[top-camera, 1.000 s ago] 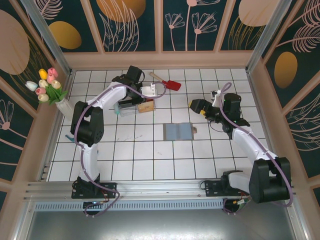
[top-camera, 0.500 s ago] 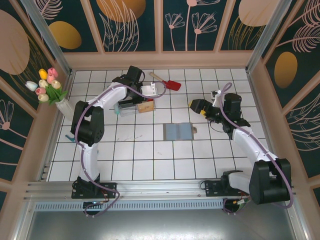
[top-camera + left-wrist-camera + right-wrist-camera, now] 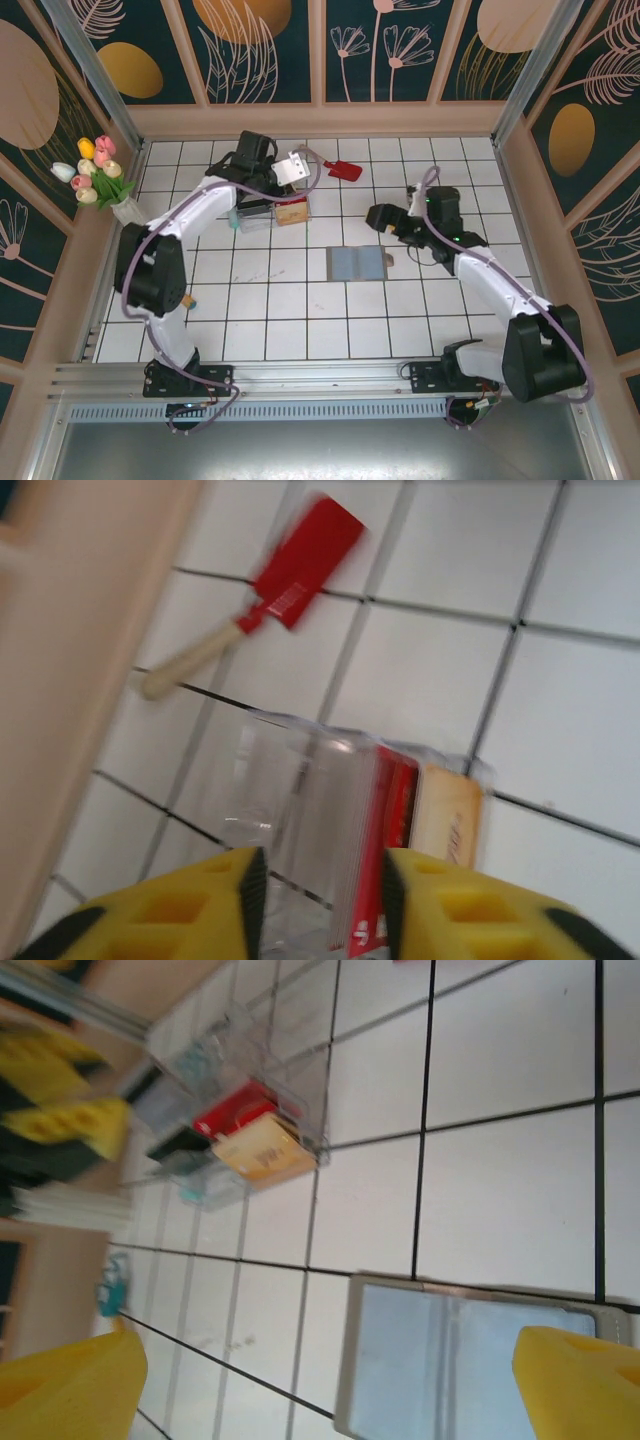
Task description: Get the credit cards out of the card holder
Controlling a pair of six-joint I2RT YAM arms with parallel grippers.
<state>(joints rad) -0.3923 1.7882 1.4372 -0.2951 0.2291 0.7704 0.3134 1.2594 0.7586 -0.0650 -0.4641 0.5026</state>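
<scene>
Card holder (image 3: 357, 264) well apart from tray (image 3: 254, 221)

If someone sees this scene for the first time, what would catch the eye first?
Probably the grey-blue card holder, lying open and flat in the middle of the white tiled table. Farther back to the left, a clear tray holds a red card and an orange card, with a red toy shovel beyond.

White links (image 3: 203, 207), black joints (image 3: 152, 278), lilac cables (image 3: 128, 265); left hand (image 3: 322, 905), right hand (image 3: 325, 1390) yellow-padded.
</scene>
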